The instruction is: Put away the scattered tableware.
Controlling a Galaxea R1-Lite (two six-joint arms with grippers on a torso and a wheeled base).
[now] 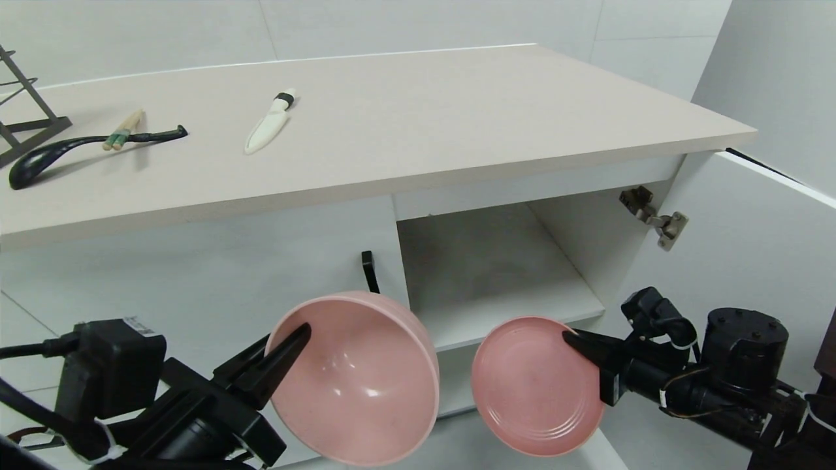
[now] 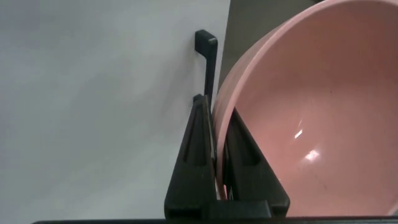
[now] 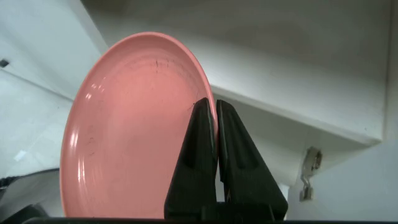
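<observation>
My left gripper (image 1: 297,336) is shut on the rim of a pink bowl (image 1: 362,382), held low in front of the closed left cabinet door; the bowl (image 2: 311,130) is tilted on its side, one finger inside the rim and one outside. My right gripper (image 1: 569,337) is shut on the rim of a pink plate (image 1: 532,388), held on edge in front of the open cabinet compartment (image 1: 490,267). The plate (image 3: 134,124) faces the camera in the right wrist view. On the countertop lie a black ladle (image 1: 65,151), chopsticks (image 1: 123,130) and a white knife (image 1: 269,124).
The right cabinet door (image 1: 751,261) stands open to the right, its hinge (image 1: 656,219) showing. A black handle (image 1: 369,271) sits on the closed left door. A dark rack (image 1: 26,111) stands at the counter's far left. The inner shelf (image 1: 509,307) is bare.
</observation>
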